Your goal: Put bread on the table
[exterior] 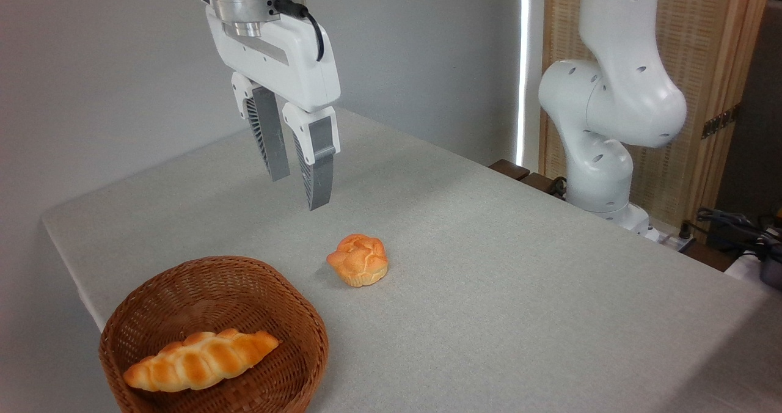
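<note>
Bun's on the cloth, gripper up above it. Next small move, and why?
Probably just lift clear and stop. The bun already sits on the table, outside the basket, and the gripper hangs above it, empty, fingers wide apart. Only the long loaf is in the basket, so nothing appears left to place.

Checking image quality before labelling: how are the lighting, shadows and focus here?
Fixed camera: soft, even light; the bread casts a faint shadow to its left on the table; a blown-out bright strip runs down the wall gap behind; gripper and basket look sharp, no motion blur.
</note>
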